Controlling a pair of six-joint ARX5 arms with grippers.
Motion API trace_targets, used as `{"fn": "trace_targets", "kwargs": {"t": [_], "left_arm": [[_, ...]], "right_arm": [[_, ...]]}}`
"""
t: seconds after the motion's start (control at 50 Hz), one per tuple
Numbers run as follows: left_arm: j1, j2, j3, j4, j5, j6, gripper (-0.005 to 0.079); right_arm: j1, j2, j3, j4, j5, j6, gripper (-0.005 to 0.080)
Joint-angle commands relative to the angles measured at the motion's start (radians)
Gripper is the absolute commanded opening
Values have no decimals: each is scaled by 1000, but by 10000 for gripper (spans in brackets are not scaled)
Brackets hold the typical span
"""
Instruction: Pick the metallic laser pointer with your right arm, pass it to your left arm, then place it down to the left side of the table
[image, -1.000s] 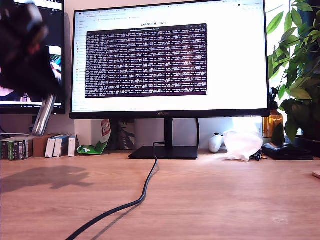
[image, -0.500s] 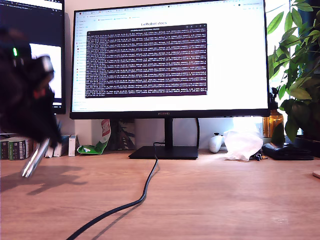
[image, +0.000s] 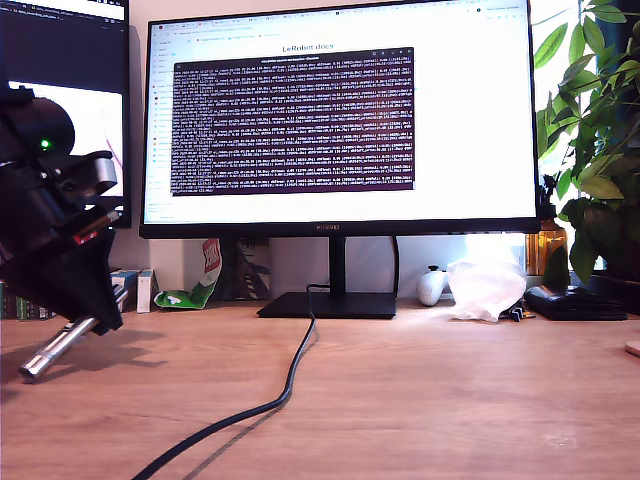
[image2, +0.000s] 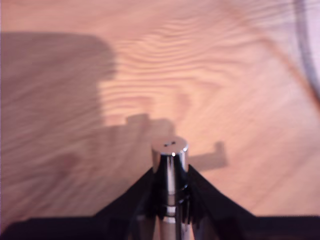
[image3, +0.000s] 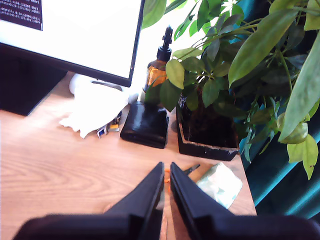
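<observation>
In the exterior view's left, my first gripper (image: 98, 322) is shut on the metallic laser pointer (image: 58, 347), a shiny silver cylinder. It slants down, and its flat end hangs just above the table (image: 450, 400). In the first wrist view the laser pointer (image2: 170, 159) sticks out between the dark fingers of my first gripper (image2: 170, 175), over the wood grain of the table (image2: 225, 75) and its own shadow. My second gripper (image3: 166, 169) does not show in the exterior view. Its fingers are drawn together with nothing between them, above the table (image3: 60, 165) near a plant.
A black cable (image: 290, 380) runs from the monitor stand (image: 330, 304) toward the front edge. A large monitor (image: 340, 120), small boxes (image: 125, 290), a crumpled white wrap (image: 485, 288) and a plant (image: 600, 130) line the back. Near my second gripper stand a plant pot (image3: 205, 135), a black box (image3: 145, 125) and a brown bottle (image3: 157, 67).
My first gripper has come down from the upper left of the exterior view with the laser pointer in it. The pointer's end has dropped from monitor height to just above the table.
</observation>
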Motion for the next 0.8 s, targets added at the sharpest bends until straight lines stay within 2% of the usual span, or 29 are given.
{"fn": "trace_targets", "kwargs": {"t": [0.0, 0.12, 0.2, 0.36, 0.4, 0.56, 0.62, 0.68, 0.78], "left_arm": [[3, 13, 3, 9, -3, 11, 236], [3, 13, 3, 9, -3, 11, 238], [3, 13, 4, 9, -3, 11, 282], [3, 12, 6, -9, -9, 10, 551], [3, 12, 8, -23, -18, 7, 592], [4, 10, 25, -100, -86, 7, 605], [6, 10, 37, -124, -94, 8, 560], [10, 10, 55, -145, -95, 7, 443], [12, 10, 83, -172, -95, 3, 118]], "right_arm": [[-1, 1, -20, 17, -2, 5, -13], [-1, 1, -20, 23, -16, 4, -13], [-1, 1, -20, 23, -27, 5, -13], [-1, 1, -20, 24, -28, 5, -13], [-1, 1, -20, 24, -28, 5, -13], [0, 2, -20, 24, -29, 5, -13], [0, 2, -20, 24, -36, 8, -13], [1, 2, -20, 24, -50, 13, -13], [9, 2, -20, 24, -51, 13, -13]]}}
